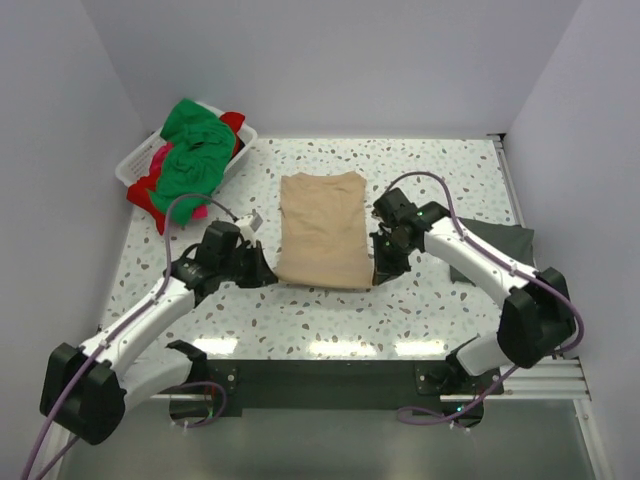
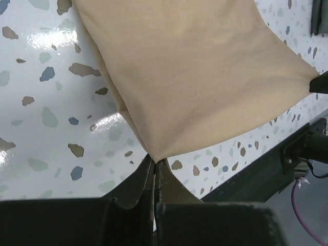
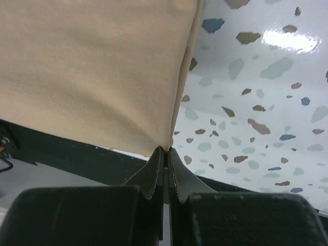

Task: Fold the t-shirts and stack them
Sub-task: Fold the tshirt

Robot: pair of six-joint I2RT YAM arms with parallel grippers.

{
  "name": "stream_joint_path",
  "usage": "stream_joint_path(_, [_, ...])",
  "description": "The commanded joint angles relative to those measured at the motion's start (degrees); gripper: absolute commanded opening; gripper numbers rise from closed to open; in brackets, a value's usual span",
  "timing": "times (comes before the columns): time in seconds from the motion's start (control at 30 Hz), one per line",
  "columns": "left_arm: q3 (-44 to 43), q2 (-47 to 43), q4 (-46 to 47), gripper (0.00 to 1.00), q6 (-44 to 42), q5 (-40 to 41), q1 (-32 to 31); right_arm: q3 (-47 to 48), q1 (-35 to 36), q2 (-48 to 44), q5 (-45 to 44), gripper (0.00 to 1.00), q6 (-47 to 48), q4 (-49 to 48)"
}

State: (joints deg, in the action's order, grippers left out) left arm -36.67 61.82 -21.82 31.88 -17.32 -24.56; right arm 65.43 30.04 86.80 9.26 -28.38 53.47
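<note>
I see left hand point(image 1: 268, 278) and right hand point(image 1: 378, 268) each pinched onto near corner of tan t-shirt point(image 1: 322, 225), mid tabletop point(image 1: 430, 170). Risks as I judge: thin pinch slips, corner drops; uneven travel skews fold.

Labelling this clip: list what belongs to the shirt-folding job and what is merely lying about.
Job: tan t-shirt, pinched at near corners by left gripper and right gripper; green, red and pink shirts; dark grey shirt.
Lying about: white basket holding those shirts; speckled table.
</note>
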Motion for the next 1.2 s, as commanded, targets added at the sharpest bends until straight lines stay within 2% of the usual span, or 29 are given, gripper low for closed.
stream_joint_path(0.0, [-1.9, -5.4, -8.4, 0.00, -0.2, -0.4, -1.2, 0.7, 4.0, -5.1, -2.0, 0.00, -3.2, 8.0])
stream_joint_path(0.17, [-6.2, -10.7, -14.8, 0.00, 1.4, 1.0, -1.4, 4.4, 7.0, -9.2, -5.7, 0.00, -9.7, 11.6])
stream_joint_path(0.33, [-10.0, -10.6, -13.9, 0.00, 1.9, 0.9, -1.4, 11.2, 7.0, -10.1, -9.1, 0.00, -11.0, 12.6])
stream_joint_path(0.47, [-11.8, -6.6, -11.6, 0.00, -0.3, 3.1, -1.4, 15.4, 6.7, -7.5, -14.5, 0.00, -10.6, 11.3])
stream_joint_path(0.8, [-18.4, 4.5, -3.6, 0.00, -3.9, 5.4, -0.8, 22.9, 0.4, 0.8, -16.1, 0.00, -7.0, 5.3])
stream_joint_path(1.0, [-21.7, 10.1, 0.1, 0.00, -4.3, 4.8, 1.6, 29.8, -3.4, 7.9, -15.8, 0.00, -3.1, 4.4])
stream_joint_path(1.17, [-23.4, 15.7, 4.8, 0.00, -3.6, -0.2, 5.1, 37.6, -5.1, 14.3, -15.8, 0.00, -0.9, 4.5])
